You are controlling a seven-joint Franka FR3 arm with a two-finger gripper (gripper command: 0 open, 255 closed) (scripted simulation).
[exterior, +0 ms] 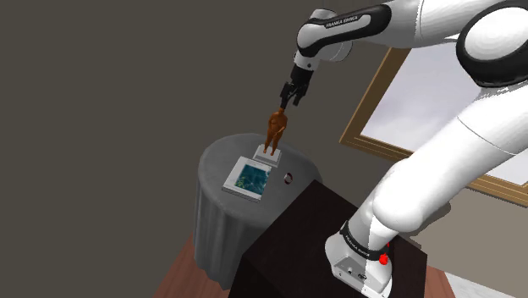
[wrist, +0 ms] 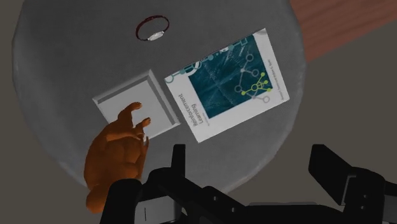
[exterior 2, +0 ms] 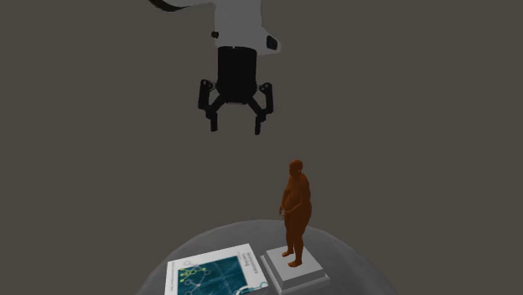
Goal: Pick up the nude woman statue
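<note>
The statue (exterior: 276, 129) is a reddish-brown nude woman standing upright on a pale square base (exterior: 269, 156) on a round grey table (exterior: 218, 161). In the second exterior view the figure (exterior 2: 295, 209) stands on its base (exterior 2: 293, 270), and my gripper (exterior 2: 236, 126) hangs open above it, a little toward that view's left, well clear of the head. In the shoulder view the gripper (exterior: 292, 100) sits just over the statue's top. The wrist view looks down on the statue (wrist: 118, 156) beside one black finger (wrist: 178, 159); nothing is between the fingers of the gripper (wrist: 254, 172).
A book with a teal cover (exterior: 248, 179) lies next to the base (wrist: 127, 102). A small wristwatch rests near the table's edge (wrist: 57, 57). The dark stand (exterior: 296, 237) is close by, a framed window is in the wall behind, and the floor (wrist: 343, 25) is wood.
</note>
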